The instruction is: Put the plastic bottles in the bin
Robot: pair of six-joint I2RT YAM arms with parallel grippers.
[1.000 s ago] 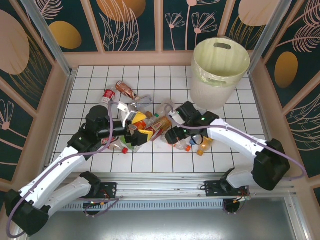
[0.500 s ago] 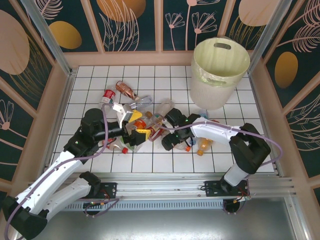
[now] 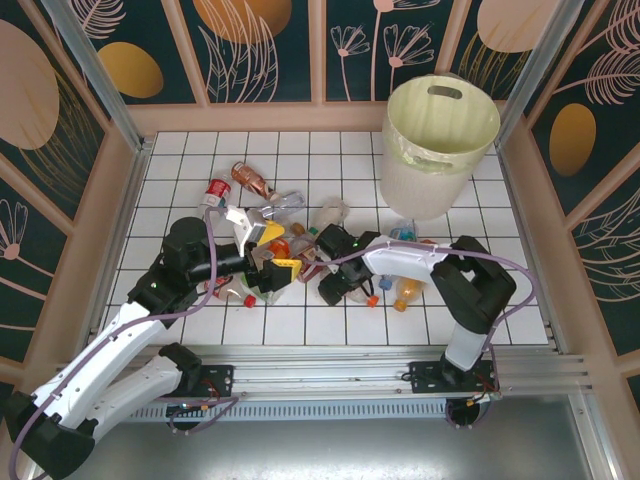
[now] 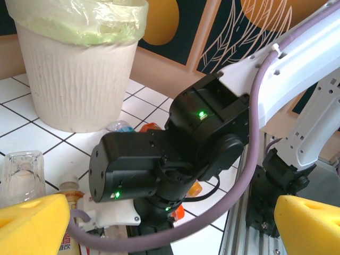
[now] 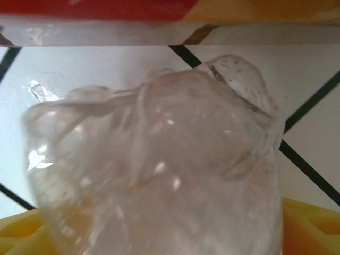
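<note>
Several plastic bottles lie in a pile (image 3: 300,248) mid-table, with an amber one (image 3: 250,178) and a red-capped one (image 3: 215,190) further back. The cream bin (image 3: 440,140) stands at the back right; its lined rim (image 4: 79,24) also appears in the left wrist view. My right gripper (image 3: 335,288) is down at the pile's near side. It is open, with a crumpled clear bottle (image 5: 159,170) between its yellow pads (image 5: 311,226). My left gripper (image 3: 268,262) hovers at the pile's left, open, pads (image 4: 32,223) wide apart and holding nothing.
The right arm's black wrist (image 4: 175,154) is close in front of my left gripper. An orange bottle (image 3: 408,292) lies just in front of the right forearm. A clear bottle (image 4: 21,175) lies at the left of the left wrist view. Wooden walls surround the tiled table (image 3: 180,160).
My right gripper has swung left and dropped into the near side of the pile, its elbow folding back. The left arm shifted slightly left early on, then held still.
</note>
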